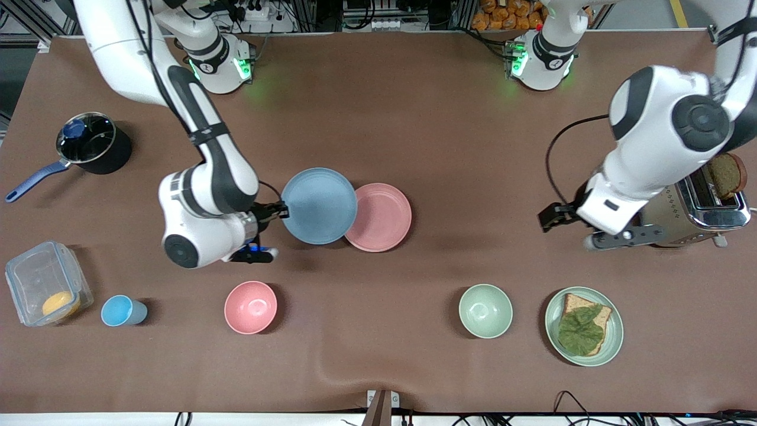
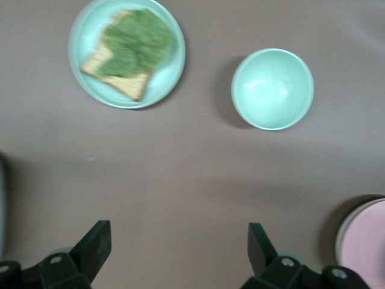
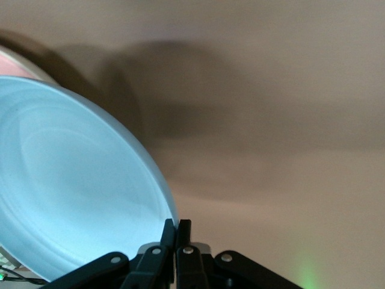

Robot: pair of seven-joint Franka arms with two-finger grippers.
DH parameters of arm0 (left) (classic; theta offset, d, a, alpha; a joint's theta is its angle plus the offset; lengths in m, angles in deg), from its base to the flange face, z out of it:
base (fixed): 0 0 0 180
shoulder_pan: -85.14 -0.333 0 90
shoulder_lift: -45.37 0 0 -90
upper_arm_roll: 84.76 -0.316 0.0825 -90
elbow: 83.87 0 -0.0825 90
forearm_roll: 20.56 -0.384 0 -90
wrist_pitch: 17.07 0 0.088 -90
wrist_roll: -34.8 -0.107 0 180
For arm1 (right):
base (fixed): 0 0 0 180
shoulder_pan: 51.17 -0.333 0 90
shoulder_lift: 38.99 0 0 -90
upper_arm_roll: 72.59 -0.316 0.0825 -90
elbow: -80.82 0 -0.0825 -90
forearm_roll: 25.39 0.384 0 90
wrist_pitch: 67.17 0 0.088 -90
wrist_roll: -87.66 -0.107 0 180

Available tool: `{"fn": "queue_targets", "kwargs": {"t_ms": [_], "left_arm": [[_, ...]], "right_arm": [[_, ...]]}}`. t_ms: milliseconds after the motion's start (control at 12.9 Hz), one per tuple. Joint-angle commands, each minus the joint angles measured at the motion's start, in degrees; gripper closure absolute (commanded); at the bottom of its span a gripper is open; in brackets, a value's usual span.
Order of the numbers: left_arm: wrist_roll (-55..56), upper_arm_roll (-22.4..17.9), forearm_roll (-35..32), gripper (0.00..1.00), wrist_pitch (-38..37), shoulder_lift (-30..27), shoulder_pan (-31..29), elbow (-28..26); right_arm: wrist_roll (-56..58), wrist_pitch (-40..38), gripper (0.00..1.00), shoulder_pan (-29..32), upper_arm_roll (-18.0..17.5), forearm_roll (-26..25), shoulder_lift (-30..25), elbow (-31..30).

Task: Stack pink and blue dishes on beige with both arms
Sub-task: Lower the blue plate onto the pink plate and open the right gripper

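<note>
My right gripper is shut on the rim of the light blue plate and holds it up off the table. The plate's edge toward the left arm's end overlaps the pale pink plate, which lies flat mid-table. In the left wrist view a pale cream rim edges the pink plate; the beige plate itself is hidden. My left gripper hangs open over bare table beside the toaster, holding nothing.
Nearer the camera stand a pink bowl, a blue cup, a green bowl and a green plate with toast. A toaster, a pot and a clear container sit toward the table's ends.
</note>
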Motion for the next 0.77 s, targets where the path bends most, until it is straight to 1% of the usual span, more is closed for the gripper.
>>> {"fn": "queue_targets", "kwargs": {"t_ms": [0,77,310,387,542,696], "left_arm": [[-0.41,0.46,-2.52,0.00,-10.46,-0.15,0.30,7.72],[-0.49,0.46,-2.61,0.00,-12.85,-1.63,0.22,9.14],[-4.43,0.46,-1.65,0.00,-15.59,-5.16,-1.98,9.76],[-6.97,0.46,-0.60,0.00,-16.20,-6.29,-2.68,9.77],[-10.32,-1.28,0.11,0.00,-16.56,-8.23,-2.34,9.68],[-13.40,-1.47,-0.15,0.00,-16.56,-8.15,-1.98,9.68]], "right_arm": [[-0.61,2.40,1.00,-3.32,0.53,5.36,2.76,2.01],[-0.61,3.90,1.00,-4.37,0.53,6.69,3.12,2.01],[-0.70,7.94,1.00,-7.45,0.53,9.86,4.70,2.01],[-0.70,9.09,1.00,-8.07,0.53,9.96,5.14,2.01],[-0.61,10.85,1.00,-8.42,0.53,10.83,6.02,2.10],[-0.53,12.70,1.00,-8.60,0.53,11.01,6.55,2.19]]}}
